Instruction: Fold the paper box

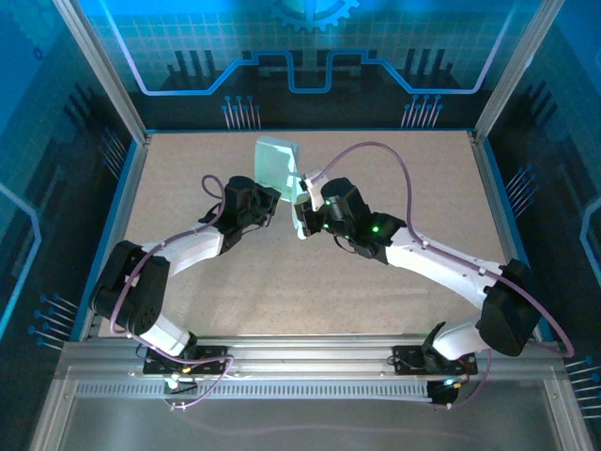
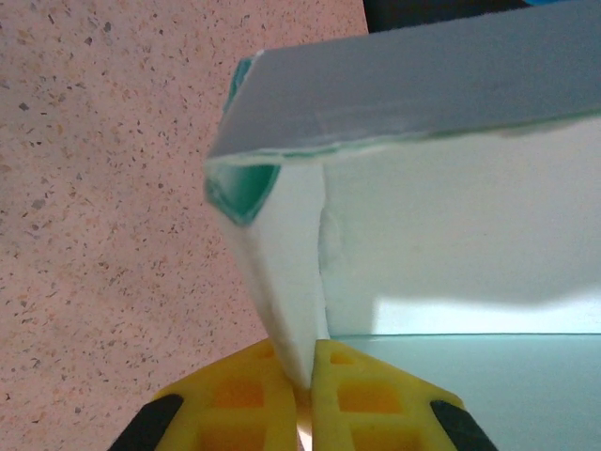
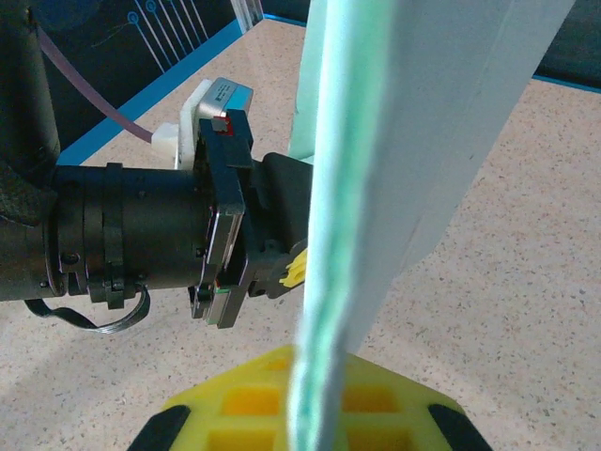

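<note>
The paper box stands tilted just past the middle of the speckled tan tabletop, towards 12 o'clock, held between the two arms. The left jaws are pinched shut on a white flap of it, the card squeezed between yellow pads. The right jaws are closed on a thin pale-green edge of the box.

From the right wrist, the left arm's black wrist crowds in at 9 o'clock, just beside the card. A purple cable loops over the right arm, where a green light glows. Blue-lit walls with circuit lines ring the tabletop, a gear shape at 12 o'clock, and a metal rail runs at 6 o'clock.
</note>
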